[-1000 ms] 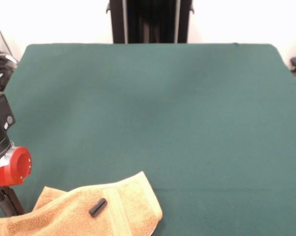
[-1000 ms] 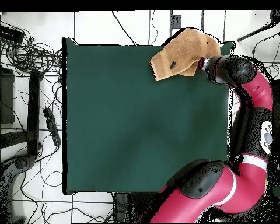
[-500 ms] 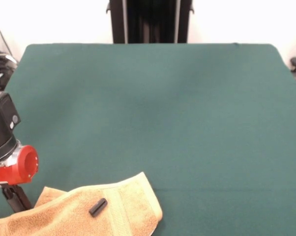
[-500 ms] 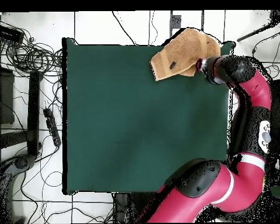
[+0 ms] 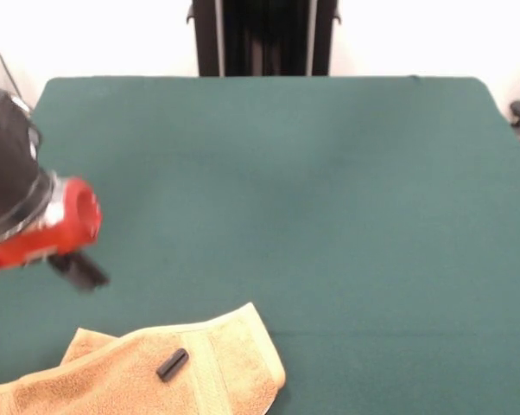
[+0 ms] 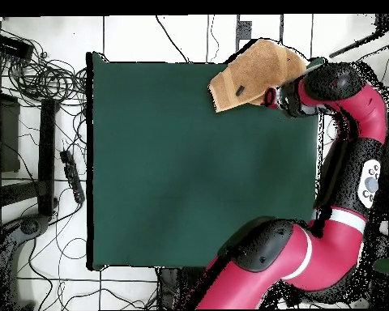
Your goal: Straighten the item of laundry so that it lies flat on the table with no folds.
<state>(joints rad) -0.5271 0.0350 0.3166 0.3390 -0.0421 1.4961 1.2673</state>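
Towel is sitting down at about 7 o'clock on the table in the front view, bunched up and partly hanging off the edge, with a ribbed band running across it. Little black cylinder is lying right on top of the cloth. Gripper hangs above the green cloth at around 9 o'clock, clear of the towel and holding nothing; the fingers are closed.
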